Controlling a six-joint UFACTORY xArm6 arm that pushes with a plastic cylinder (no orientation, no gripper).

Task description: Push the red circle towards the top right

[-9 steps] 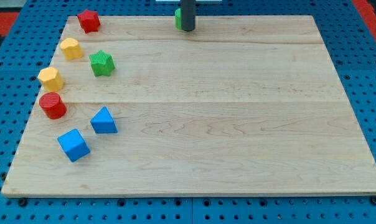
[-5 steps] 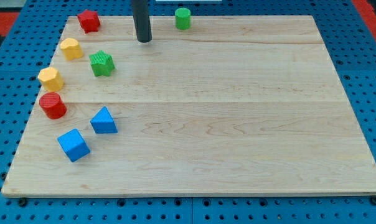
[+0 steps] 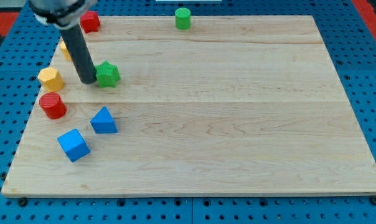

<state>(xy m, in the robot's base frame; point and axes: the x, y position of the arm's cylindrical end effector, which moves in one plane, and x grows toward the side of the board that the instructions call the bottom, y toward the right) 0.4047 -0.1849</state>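
Moving my tip [image 3: 88, 81], touching green star [image 3: 108, 74] on its left, above-right of red circle [image 3: 52, 106] at board's [image 3: 238, 124] left edge; not yet below-left for pushing.

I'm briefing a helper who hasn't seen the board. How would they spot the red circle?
Look along the wooden board's left edge, about halfway down. The red circle sits just below the yellow block, down-left of my tip. It is a round red cylinder; the other red block, at the top-left corner, is star-like.
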